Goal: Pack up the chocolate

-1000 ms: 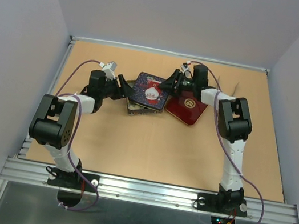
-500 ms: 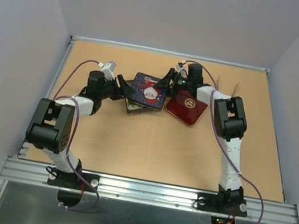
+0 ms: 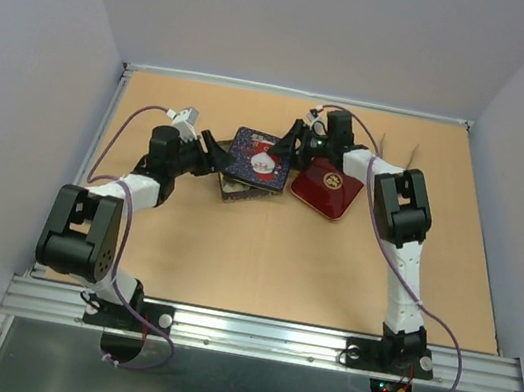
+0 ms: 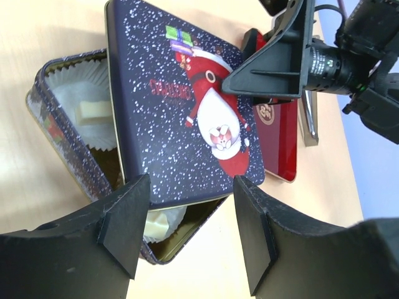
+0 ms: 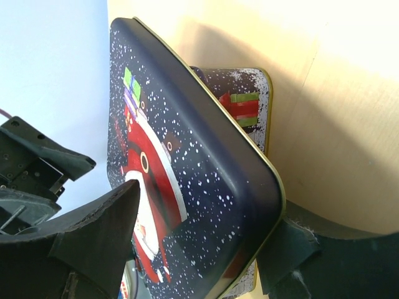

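We see a tan wooden table (image 3: 281, 260), and near the middle of its far half a dark blue tin (image 3: 230, 189) sits directly on the board. Just to the right of the tin lies a flat red tray (image 3: 327, 189), its near-left edge close against the tin, and the bare wood spreads wide on the near side of the tin.
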Available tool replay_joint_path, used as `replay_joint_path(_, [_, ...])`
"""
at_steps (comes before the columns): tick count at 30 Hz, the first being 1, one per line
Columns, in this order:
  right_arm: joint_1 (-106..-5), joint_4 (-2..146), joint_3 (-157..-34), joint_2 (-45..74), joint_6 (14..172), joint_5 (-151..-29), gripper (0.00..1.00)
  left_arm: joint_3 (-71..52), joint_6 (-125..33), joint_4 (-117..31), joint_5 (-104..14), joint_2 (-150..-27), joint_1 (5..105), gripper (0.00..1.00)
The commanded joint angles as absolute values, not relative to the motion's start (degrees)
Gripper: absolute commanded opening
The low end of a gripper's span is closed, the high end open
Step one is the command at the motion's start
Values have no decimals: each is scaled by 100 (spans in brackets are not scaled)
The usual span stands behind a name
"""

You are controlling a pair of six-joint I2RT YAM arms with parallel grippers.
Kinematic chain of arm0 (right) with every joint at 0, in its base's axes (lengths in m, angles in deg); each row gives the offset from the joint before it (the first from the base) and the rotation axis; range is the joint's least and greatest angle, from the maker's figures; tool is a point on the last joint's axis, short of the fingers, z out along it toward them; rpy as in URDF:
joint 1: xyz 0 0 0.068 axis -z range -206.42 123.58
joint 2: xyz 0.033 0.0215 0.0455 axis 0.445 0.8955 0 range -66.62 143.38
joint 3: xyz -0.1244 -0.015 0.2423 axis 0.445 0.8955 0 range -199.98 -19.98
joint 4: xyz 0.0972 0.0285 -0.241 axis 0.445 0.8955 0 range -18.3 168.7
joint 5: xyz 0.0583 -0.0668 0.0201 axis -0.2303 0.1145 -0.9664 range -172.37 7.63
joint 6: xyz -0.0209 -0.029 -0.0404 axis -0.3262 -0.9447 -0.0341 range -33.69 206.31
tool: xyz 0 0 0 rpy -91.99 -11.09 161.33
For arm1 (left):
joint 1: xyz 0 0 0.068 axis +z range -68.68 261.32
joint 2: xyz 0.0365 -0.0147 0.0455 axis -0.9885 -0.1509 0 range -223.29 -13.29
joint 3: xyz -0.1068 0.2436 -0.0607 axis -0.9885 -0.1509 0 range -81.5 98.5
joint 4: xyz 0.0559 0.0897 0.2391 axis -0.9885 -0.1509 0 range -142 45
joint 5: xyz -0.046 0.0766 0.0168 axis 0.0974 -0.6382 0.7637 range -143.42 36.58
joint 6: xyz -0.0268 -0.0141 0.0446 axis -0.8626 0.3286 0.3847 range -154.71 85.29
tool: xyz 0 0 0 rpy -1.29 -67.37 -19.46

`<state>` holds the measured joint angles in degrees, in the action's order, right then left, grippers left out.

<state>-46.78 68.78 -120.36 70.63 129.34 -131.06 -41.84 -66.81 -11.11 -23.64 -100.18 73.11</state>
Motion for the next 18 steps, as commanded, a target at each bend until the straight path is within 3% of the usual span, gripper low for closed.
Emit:
replay_joint_path(1, [-4761, 7038, -12457, 7075, 12745, -13054, 73, -4265, -6697, -1186, -2915, -9494, 7297, 66])
replay_joint_path(8, [-4769, 7398, -12791, 7224, 12622, -13010, 75, -3976, -6758, -1826, -3821, -9607, 7323, 66])
replay_joint_path(18, [-4769, 7609, -13098, 7373, 12551, -12931, 85, -3632, -6951, -1627, -3488, -10311, 7350, 67])
